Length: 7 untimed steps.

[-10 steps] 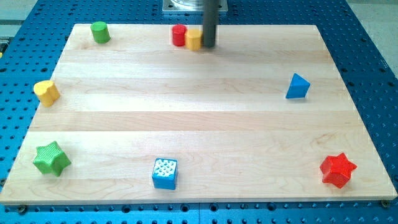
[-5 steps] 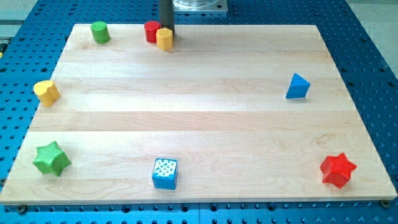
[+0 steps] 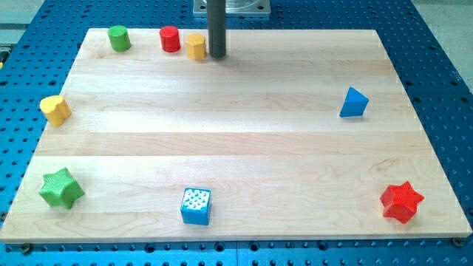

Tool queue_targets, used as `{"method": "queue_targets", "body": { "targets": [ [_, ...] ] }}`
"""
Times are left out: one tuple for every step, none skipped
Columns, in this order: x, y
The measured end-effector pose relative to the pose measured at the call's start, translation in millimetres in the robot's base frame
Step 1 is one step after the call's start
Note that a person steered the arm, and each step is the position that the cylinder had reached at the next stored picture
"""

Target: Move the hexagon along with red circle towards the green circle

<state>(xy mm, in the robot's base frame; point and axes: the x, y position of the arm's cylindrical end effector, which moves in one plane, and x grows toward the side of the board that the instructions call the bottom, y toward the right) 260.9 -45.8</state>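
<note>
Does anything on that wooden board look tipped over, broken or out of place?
Nothing stands out. The blocks all sit flat on the wooden board. My tip is just right of the yellow hexagon block, with the red cylinder block slightly apart.

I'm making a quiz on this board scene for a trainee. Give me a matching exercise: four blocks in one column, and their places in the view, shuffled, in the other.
Blocks:
1. green circle
2. red star
3. blue triangle
4. green star

Places:
A. bottom right corner of the board
B. right side, about mid-height
C. top left corner
D. bottom left corner

Pairs: 1-C, 2-A, 3-B, 4-D

My tip stands at the view's top, just right of the yellow hexagon.
</note>
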Motion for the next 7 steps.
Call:
{"method": "queue_targets", "body": {
  "targets": [
    [-3,-10],
    [-5,-19],
    [-5,-47],
    [12,-45],
    [-33,-11],
    [-67,-18],
    [-63,-66]
  ]
}}
